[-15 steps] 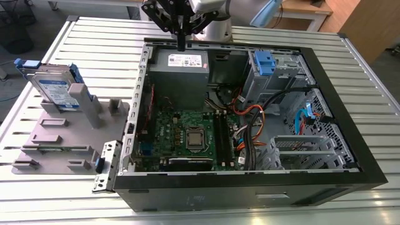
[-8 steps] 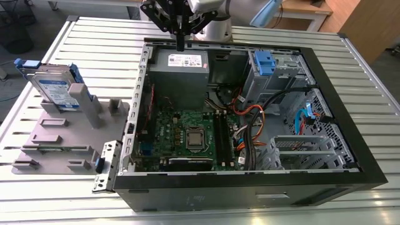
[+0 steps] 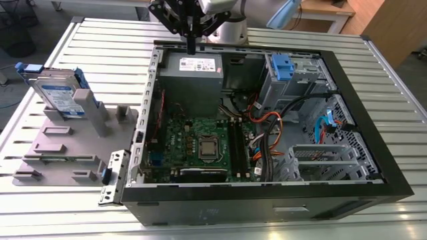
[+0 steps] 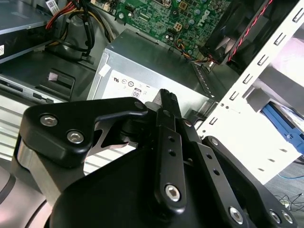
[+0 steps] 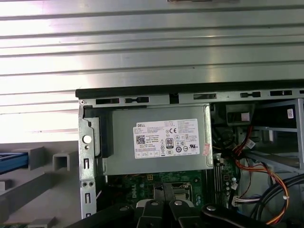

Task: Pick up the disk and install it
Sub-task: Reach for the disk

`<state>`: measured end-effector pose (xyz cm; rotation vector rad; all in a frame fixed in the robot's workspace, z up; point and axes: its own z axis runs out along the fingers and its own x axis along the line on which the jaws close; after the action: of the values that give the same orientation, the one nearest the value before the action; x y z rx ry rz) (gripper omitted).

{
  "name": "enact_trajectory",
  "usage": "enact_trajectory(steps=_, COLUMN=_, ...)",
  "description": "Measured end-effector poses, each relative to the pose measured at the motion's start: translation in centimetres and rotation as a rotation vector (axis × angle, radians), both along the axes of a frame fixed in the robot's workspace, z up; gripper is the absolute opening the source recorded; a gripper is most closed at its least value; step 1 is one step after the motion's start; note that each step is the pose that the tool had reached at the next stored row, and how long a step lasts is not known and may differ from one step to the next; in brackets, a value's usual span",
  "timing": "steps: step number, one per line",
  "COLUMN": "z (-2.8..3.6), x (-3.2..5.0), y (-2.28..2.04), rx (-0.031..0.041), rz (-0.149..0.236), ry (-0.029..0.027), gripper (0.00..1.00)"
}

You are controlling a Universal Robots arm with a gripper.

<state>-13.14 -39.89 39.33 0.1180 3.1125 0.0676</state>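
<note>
The disk is a silver hard drive with a blue-and-white label and blue side rails. It stands tilted in a grey holder at the exterior view's left, outside the computer case. My gripper hangs over the case's far edge, just above the grey power-supply box and far from the disk. Its black fingers are pressed together with nothing between them. In the first wrist view the gripper points down at the power-supply box.
The open black computer case holds a green motherboard, bundled cables and a silver drive cage with a blue latch. A lower metal bay sits at the exterior view's right. The slatted metal table surrounds the case.
</note>
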Motion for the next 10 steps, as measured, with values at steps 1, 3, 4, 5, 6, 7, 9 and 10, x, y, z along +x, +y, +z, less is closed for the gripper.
enact_trajectory(steps=1, z=0.0, x=-0.06, y=0.0, rx=0.0, rz=0.0, ry=0.0, gripper=0.11)
enact_trajectory(steps=3, z=0.0, x=-0.21, y=0.0, rx=0.0001, rz=0.0, ry=0.0, gripper=0.11)
enact_trajectory(steps=4, z=0.0, x=-0.28, y=0.0, rx=0.0, rz=0.0, ry=0.0, gripper=0.11)
enact_trajectory(steps=5, z=0.0, x=-0.36, y=0.0, rx=0.0, rz=0.0, ry=0.0, gripper=0.11)
enact_trajectory(steps=6, z=0.0, x=-0.44, y=0.0, rx=0.0, rz=0.0, ry=0.0, gripper=0.11)
enact_trajectory(steps=7, z=0.0, x=-0.52, y=0.0, rx=0.0, rz=0.0, ry=0.0, gripper=0.11)
enact_trajectory(steps=9, z=0.0, x=-0.69, y=0.0, rx=0.0, rz=0.0, ry=-0.0001, gripper=0.11)
enact_trajectory(steps=10, z=0.0, x=-0.77, y=0.0, rx=0.0, rz=0.0, ry=0.0, gripper=0.11)
